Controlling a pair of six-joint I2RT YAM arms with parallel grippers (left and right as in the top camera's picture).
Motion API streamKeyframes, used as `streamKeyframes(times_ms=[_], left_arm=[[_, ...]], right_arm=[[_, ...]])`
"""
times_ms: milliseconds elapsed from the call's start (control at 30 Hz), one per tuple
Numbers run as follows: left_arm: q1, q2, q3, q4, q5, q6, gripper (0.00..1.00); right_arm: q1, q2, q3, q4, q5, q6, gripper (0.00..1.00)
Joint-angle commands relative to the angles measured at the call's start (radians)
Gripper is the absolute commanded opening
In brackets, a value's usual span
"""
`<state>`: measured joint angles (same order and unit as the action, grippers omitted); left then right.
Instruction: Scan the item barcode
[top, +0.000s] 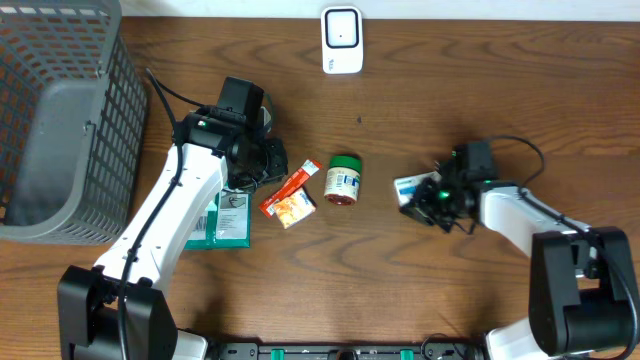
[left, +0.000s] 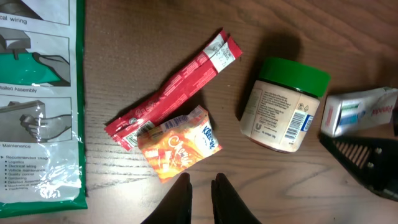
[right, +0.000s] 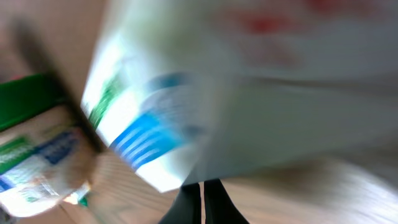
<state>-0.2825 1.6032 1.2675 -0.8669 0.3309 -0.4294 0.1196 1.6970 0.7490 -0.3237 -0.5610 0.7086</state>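
Note:
The white scanner stands at the table's far edge. A white box with blue stripes lies blurred right in front of my right gripper. Its fingers are pressed together at the box's lower edge, and their tips show in front of it. A green-lidded jar lies on its side, label up. My left gripper hovers by an orange packet and a red stick sachet. Only a thin gap shows between its fingers, with nothing in it.
A grey mesh basket fills the far left. A green-edged plastic bag with an instruction sheet lies under my left arm. The right arm's black gripper body shows at the right of the left wrist view.

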Motion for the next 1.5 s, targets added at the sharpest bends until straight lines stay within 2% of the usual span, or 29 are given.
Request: streamKeyframes(times_ms=[0, 167, 233, 367, 500, 567, 600, 833, 1067, 1233, 1467], left_arm=[[-0.007, -0.008, -0.003, -0.007, -0.008, 0.005, 0.15], [-0.045, -0.008, -0.003, -0.01, 0.002, -0.023, 0.15], [-0.074, -0.008, -0.003, 0.003, 0.001, -0.059, 0.08], [-0.159, -0.004, -0.003, 0.066, -0.001, -0.107, 0.07], [-0.271, 0.022, -0.003, 0.158, -0.019, -0.164, 0.09], [-0.355, 0.074, -0.003, 0.224, -0.076, -0.261, 0.1], [-0.375, 0.093, -0.003, 0.245, -0.084, -0.269, 0.09], [-0.496, 0.259, -0.003, 0.455, -0.085, -0.284, 0.08], [-0.546, 0.373, -0.003, 0.609, -0.101, -0.284, 0.09], [-0.544, 0.433, -0.003, 0.649, -0.131, -0.284, 0.1], [-0.538, 0.439, -0.003, 0.671, -0.226, -0.283, 0.14]], right_arm=[[0.062, 0.008, 0.002, 0.05, -0.051, 0.019, 0.01], [0.068, -0.027, 0.111, 0.013, -0.187, -0.077, 0.01], [0.048, -0.043, 0.185, -0.078, -0.147, -0.185, 0.01], [-0.019, -0.042, 0.335, -0.278, 0.158, -0.402, 0.01], [-0.08, -0.042, 0.365, -0.264, 0.437, -0.506, 0.01], [-0.12, -0.026, 0.36, -0.223, 0.48, -0.509, 0.01], [-0.128, -0.016, 0.36, -0.208, 0.477, -0.509, 0.01], [-0.14, 0.065, 0.36, -0.127, 0.478, -0.516, 0.01], [-0.139, 0.18, 0.36, -0.061, 0.428, -0.543, 0.01], [-0.138, 0.179, 0.36, -0.15, 0.394, -0.56, 0.01], [-0.138, 0.179, 0.36, -0.396, 0.306, -0.545, 0.01]])
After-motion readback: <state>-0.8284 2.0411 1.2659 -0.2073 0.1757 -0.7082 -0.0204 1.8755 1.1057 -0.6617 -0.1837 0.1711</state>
